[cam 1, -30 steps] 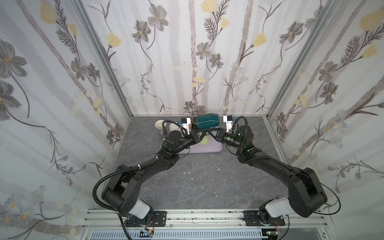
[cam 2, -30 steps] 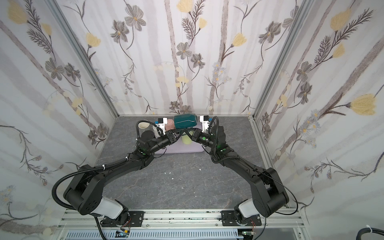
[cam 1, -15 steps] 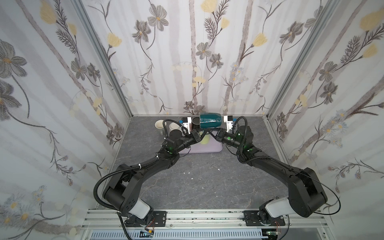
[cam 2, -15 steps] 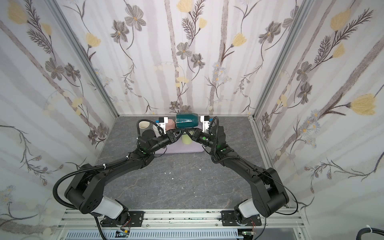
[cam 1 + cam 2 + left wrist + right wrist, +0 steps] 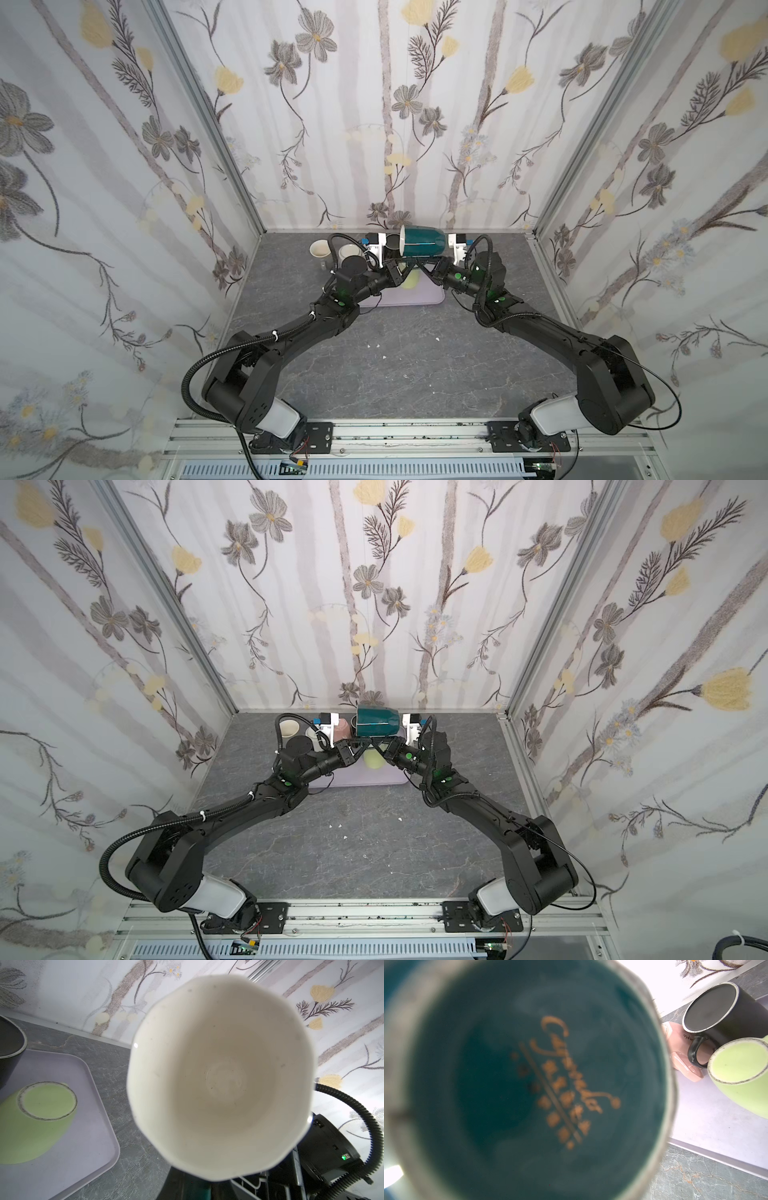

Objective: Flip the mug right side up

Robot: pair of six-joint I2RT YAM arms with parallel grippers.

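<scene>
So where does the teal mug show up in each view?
Top view: teal mug back centre, held up, on its side.
Top view: same spot.
Left wrist: its white inside fills most of the picture.
Right wrist: its base with gold lettering fills most.
Shared landmark: green mug.

Left arm [image 5: 291, 334]: reaches from the near-left base toward the far middle, elbow bent.
Left wrist [image 5: 353, 282]: raised and angled right.
Left claw [image 5: 405, 262]: closed on the near side of the mug [image 5: 422, 245].
Right arm [image 5: 540, 332]: reaches from the near-right base toward the far middle, mirroring the left.
Right wrist [image 5: 478, 274]: raised and angled left.
Right claw [image 5: 420, 262]: closed on the mug's near side, its tips just beside the left claw's.
</scene>
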